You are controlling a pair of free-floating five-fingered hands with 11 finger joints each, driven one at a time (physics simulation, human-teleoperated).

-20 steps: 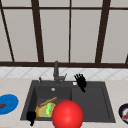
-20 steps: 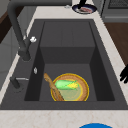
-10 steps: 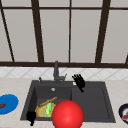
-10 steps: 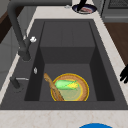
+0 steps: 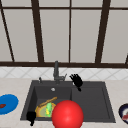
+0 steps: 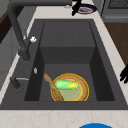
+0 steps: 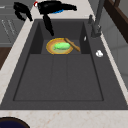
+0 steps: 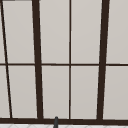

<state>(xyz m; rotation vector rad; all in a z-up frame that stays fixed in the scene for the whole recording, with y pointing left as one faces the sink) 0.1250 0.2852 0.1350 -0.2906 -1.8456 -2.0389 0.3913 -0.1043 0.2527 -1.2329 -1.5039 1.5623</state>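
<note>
Hands first: my left hand point(image 5: 31, 116) hung at the near rim of the sink point(image 5: 90, 100), and I could not tell how its fingers were bent. A red ball point(image 5: 67, 114) showed at its 3 o'clock. The yellow plate point(image 6: 85, 91) lay on the sink floor at the hand's 2 o'clock. A corn cob point(image 6: 65, 85) lay on it, and a wooden spoon point(image 6: 53, 87) leaned over its rim. I guessed the plate was stiff, light and slippery, best pinched at its bare rim. Farther back, at 12 o'clock from the ball, my right hand point(image 5: 76, 80) floated with fingers spread, holding nothing, beside the tap point(image 5: 56, 72).
</note>
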